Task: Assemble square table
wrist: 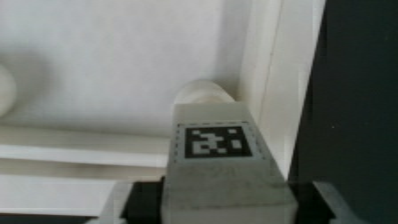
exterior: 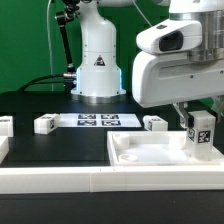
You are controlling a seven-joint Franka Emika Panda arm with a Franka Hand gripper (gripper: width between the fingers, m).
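Leg [wrist: 215, 150]: white, tagged. Claw [wrist: 215, 196] gripping it from both sides, fingers [wrist: 139, 203] pressing its flanks, likely lining tip up with mounting spot.
Tabletop [exterior: 140, 152]: lying rimmed face up directly beneath claw, corner nearest leg tip; contact not discernible.
Spare leg [exterior: 154, 122]: waiting aside of claw.
Second spare leg [exterior: 44, 124]: lying farther off, past marker board [exterior: 97, 120].

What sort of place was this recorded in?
Likely a robotics lab: green backdrop, thin white marker board on a black table, robot gripper holding a tagged white plastic leg.
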